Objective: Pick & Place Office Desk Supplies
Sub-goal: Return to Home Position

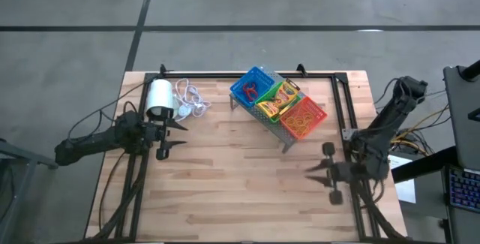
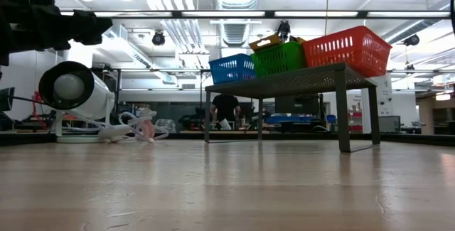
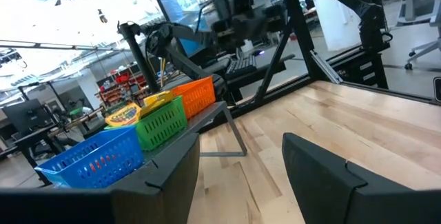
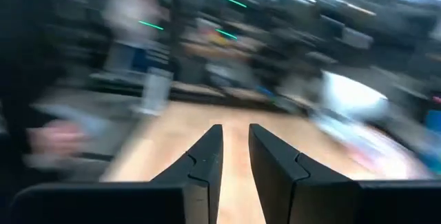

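Observation:
Three small bins stand in a row on the grey rack (image 1: 289, 135) at the table's far middle: blue (image 1: 251, 86), green (image 1: 279, 100) and red-orange (image 1: 304, 116). Yellow-and-green crayon boxes (image 1: 285, 94) stick out of the green bin, and a red scissors-like tool lies in the blue one. The low view shows the bins (image 2: 281, 57) on the rack top. My left gripper (image 1: 178, 135) hovers open near the table's left side, facing the rack, with the bins (image 3: 162, 122) ahead in its wrist view. My right gripper (image 1: 313, 170) is open by a narrow gap (image 4: 234, 131) near the right edge, touching nothing.
A white lamp (image 1: 159, 97) with a loose white cord (image 1: 191, 97) lies at the far left, just beyond my left gripper. A black frame (image 1: 341, 109) runs along the table's edges. Bare wood lies between the arms and toward the near edge. A person (image 2: 226, 110) stands far behind the table.

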{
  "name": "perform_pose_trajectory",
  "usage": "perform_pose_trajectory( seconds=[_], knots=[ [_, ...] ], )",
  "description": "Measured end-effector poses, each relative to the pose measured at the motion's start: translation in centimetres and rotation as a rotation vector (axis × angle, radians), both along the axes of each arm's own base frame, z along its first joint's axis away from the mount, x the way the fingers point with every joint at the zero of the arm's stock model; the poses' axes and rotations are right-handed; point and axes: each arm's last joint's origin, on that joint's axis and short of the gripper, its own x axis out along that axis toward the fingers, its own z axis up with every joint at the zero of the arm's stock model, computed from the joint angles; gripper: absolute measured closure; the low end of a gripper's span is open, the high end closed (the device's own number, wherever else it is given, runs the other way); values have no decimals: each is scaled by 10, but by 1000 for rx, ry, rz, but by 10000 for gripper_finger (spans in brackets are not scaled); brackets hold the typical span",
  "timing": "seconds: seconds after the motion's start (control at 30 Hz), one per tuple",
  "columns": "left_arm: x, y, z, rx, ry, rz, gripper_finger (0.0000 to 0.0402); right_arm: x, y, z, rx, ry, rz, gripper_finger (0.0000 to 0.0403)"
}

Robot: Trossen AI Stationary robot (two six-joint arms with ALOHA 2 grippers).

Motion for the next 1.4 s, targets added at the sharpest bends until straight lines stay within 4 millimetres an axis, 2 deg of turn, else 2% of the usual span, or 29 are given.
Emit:
perform_pose_trajectory(
  seconds=[0.1, 0.17, 0.2, 0.33, 0.5, 0.6, 1.0, 1.4],
  knots=[
    [0, 0, 0, 0, 0, 0, 192, -3, -4, -6, -64, -128, 366, 335],
    [0, 0, 0, 0, 0, 0, 192, -5, -9, -12, -56, -155, 531, 335],
    [0, 0, 0, 0, 0, 0, 192, -4, -15, -14, -25, -148, 531, 335],
    [0, 0, 0, 0, 0, 0, 192, 5, -41, -16, 76, -123, 319, 335],
    [0, 0, 0, 0, 0, 0, 192, 5, -64, -20, 94, -103, 457, 335],
    [0, 0, 0, -1, 0, 0, 192, 2, -73, -31, 119, -83, 516, 335],
    [0, 0, 0, -2, 0, 0, 192, -15, -86, -61, 179, -147, 462, 335],
    [0, 0, 0, -3, 1, 0, 192, -23, -90, -60, 182, -143, 465, 335]
  ],
)
